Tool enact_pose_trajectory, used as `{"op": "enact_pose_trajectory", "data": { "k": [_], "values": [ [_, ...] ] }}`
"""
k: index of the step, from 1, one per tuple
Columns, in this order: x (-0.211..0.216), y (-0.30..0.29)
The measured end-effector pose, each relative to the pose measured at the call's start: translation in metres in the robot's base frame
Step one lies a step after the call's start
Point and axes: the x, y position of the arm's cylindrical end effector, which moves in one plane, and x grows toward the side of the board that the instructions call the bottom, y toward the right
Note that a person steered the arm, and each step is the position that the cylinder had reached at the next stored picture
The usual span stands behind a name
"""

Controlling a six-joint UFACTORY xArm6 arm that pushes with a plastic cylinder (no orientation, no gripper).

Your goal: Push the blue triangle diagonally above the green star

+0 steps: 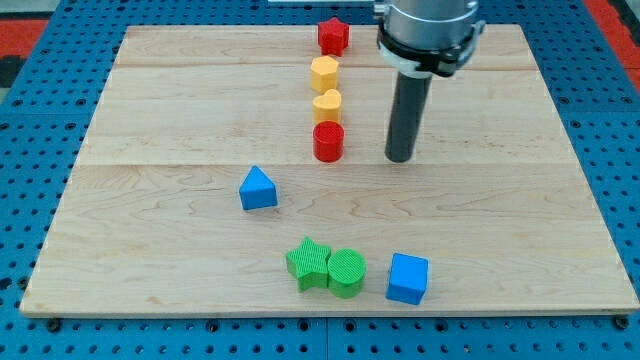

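The arm's tool is a plain dark rod with nothing that opens or closes and nothing in its hold; its tip (399, 158) rests on the wooden surface (150, 120) just to the 3 o'clock side of the red cylinder (328, 142), near it but not touching.

The blue triangle (258, 189) lies at about 8 o'clock from the tip, well apart from it, left of the board's centre. The green star (309, 264) sits near the view's bottom edge, at roughly 5 o'clock from the triangle, touching the green cylinder (347, 272) on its right; the blue cube (407, 278) stands just beside that pair.

So the triangle already sits up and to the left of the star, though with a clear gap between them. Judging from this layout, only a short nudge toward the star would be left, and the tip would have to come round to the triangle's far side first.

A column runs up the board from the red cylinder toward 12 o'clock: a yellow heart-like block (327, 105), a yellow hexagon-like block (324, 73), and a red star-shaped block (333, 36). These stand clear of the likely path.
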Motion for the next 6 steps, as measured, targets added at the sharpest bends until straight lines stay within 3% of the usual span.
{"op": "enact_pose_trajectory", "data": {
  "k": [2, 3, 4, 5, 6],
  "values": [
    [-0.001, -0.061],
    [0.007, -0.047],
    [0.048, -0.028],
    [0.060, -0.109],
    [0.071, -0.132]
  ]
}}
